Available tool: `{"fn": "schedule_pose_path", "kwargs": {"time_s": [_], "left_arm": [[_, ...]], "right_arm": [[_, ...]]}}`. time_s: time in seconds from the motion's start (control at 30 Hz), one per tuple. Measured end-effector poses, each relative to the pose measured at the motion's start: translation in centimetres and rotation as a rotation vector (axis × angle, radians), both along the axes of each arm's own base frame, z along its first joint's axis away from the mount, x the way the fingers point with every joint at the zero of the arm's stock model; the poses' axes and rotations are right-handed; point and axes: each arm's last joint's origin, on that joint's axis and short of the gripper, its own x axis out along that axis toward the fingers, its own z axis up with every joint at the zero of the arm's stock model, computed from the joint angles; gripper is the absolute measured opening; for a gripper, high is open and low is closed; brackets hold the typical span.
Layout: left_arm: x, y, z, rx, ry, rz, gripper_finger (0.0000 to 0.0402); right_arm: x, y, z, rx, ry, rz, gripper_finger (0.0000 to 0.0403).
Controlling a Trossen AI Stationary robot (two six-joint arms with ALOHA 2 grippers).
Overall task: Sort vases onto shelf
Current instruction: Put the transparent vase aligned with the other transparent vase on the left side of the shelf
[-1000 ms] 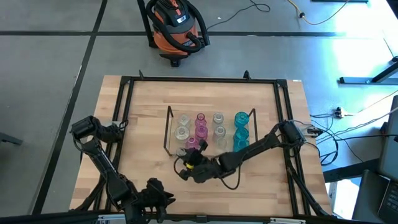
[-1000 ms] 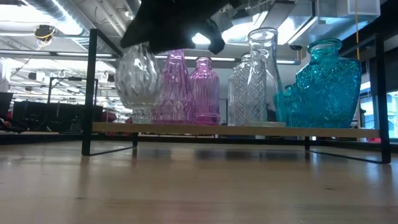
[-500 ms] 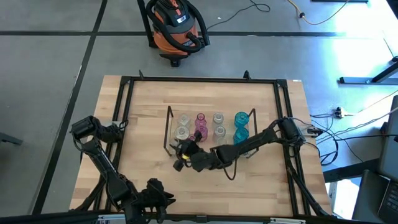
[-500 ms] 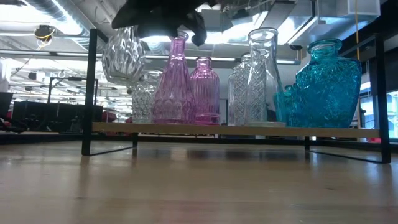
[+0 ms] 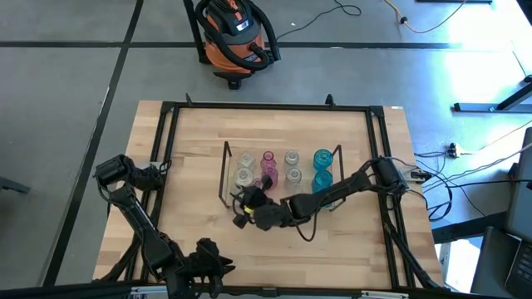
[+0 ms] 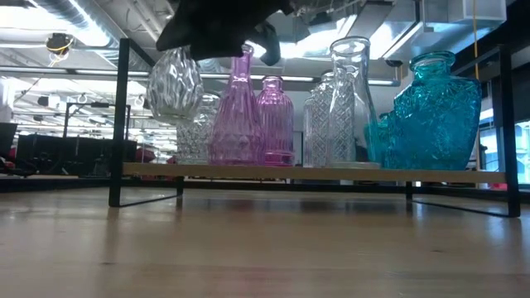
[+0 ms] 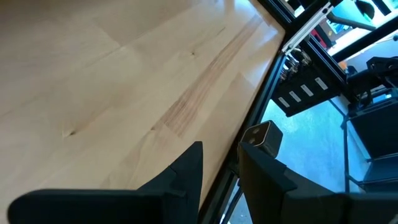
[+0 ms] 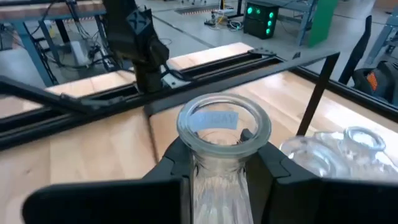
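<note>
The shelf [image 5: 280, 196] is a thin dark wire rack in the middle of the table, and its board [image 6: 315, 173] carries clear, pink and teal vases standing upright. My right gripper [image 5: 247, 202] is at the shelf's left end, shut on a clear ribbed vase [image 6: 175, 85]. That vase hangs above the board, in front of another clear vase [image 6: 197, 126] and beside a tall pink one [image 6: 236, 116]. My left gripper [image 7: 221, 163] waits near the table's near left corner [image 5: 208, 253], open by a narrow gap with nothing between its fingers. My right gripper pinches the clear vase's neck [image 8: 219, 163] between its two fingers [image 8: 176, 158], just below the round rim [image 8: 224, 121]. The fingers come nearly level from the table's near right side. The vase hangs upright below them, its base [image 6: 175, 121] clear of the shelf board.
A black frame [image 5: 170, 116] edges the table. Bare wood lies left of the shelf [image 5: 187, 166] and in front of it [image 5: 332, 241]. An orange vacuum cleaner [image 5: 233, 37] stands on the floor beyond the far edge.
My right gripper has carried the clear vase toward the table's far edge and a little left, up to the shelf's left end. The vase has risen somewhat and stays upright in the hold.
</note>
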Motion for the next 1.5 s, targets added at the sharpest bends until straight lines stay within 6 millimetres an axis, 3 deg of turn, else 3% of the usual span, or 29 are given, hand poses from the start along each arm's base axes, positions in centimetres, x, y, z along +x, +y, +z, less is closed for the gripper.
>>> {"fn": "schedule_pose_path", "kwargs": {"time_s": [0.27, 0.6, 1.5], "left_arm": [[0.0, 0.1, 0.0, 0.009, -0.014, 0.013, 0.0094], [0.2, 0.0, 0.1, 0.004, -0.024, 0.011, 0.0094], [0.2, -0.1, 0.2, -0.004, -0.033, 0.006, 0.0094]], "right_arm": [[-0.8, 1.5, -0.5, 0.019, 0.026, 0.004, 0.0065], [0.1, 1.2, -3.6, 0.084, 0.039, -0.026, 0.0065], [0.4, 0.4, -3.9, 0.111, 0.001, -0.095, 0.0103]]}}
